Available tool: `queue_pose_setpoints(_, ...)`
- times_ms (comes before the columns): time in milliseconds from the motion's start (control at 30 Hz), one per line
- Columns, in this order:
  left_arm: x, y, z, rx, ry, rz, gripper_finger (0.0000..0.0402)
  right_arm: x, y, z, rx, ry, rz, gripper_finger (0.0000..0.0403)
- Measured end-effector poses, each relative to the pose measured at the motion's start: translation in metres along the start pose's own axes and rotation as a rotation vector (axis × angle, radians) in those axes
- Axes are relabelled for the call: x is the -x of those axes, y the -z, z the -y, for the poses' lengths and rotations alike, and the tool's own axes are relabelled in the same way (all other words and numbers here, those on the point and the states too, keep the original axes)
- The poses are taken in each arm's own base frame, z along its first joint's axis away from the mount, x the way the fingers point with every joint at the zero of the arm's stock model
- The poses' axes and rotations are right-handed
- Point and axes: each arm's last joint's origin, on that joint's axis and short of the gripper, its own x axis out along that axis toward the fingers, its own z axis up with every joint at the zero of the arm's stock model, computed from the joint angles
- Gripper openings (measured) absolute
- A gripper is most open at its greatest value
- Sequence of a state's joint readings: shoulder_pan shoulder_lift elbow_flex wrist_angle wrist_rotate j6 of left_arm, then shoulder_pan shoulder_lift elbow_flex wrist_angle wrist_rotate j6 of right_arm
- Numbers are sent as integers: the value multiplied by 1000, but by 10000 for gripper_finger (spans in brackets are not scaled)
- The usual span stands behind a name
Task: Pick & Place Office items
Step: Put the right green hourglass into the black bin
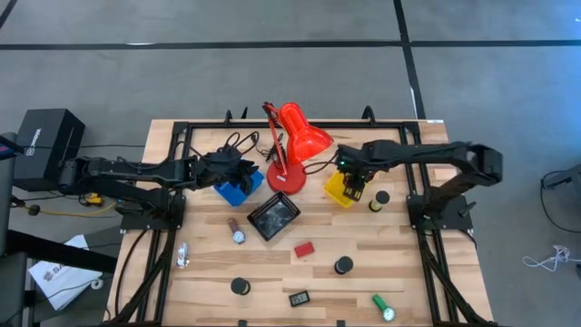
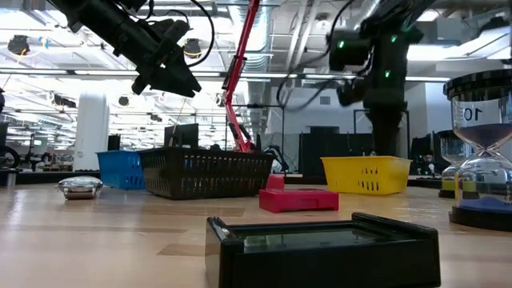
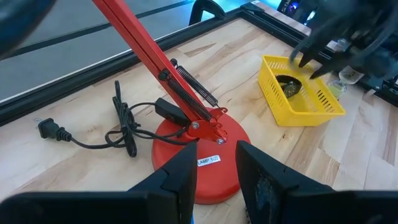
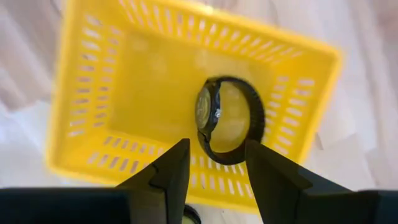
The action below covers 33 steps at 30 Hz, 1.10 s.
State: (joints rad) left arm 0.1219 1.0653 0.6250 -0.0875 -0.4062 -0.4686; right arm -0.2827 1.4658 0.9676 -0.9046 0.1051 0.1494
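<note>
Lying inside the yellow tray [image 4: 93, 74], the black wristwatch [image 4: 221, 118] looked light, its strap floppy; gripping the stiff case seemed safest. Right claw [image 4: 214, 165] hung above it, parted and empty.

A bright red metal desk lamp [image 1: 292, 145] stood on the pale wooden plank counter [image 1: 209, 272]. A yellow slotted plastic basket [image 4: 155, 81] held a black wristwatch loop [image 4: 225, 120]. At the lamp's nine o'clock sat a blue plastic basket [image 1: 238, 187]; at six o'clock, a black mesh basket [image 1: 274, 218] and a small red rectangular block [image 1: 304, 248].
</note>
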Motion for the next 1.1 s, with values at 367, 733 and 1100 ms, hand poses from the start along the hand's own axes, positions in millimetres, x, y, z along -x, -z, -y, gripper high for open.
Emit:
queue_pose_setpoints(367, 0, 0, 0, 0, 14, -7, 106, 51, 23, -24, 212, -166, 192, 145)
queue_pose_setpoints(733, 6, 7, 14, -32, 101, -36, 106, 60, 62, -51, 423, -324, 362, 145)
queue_pose_setpoints(1100, 11, 11, 24, -48, 150, -42, 106, 58, 78, -44, 422, -343, 491, 145)
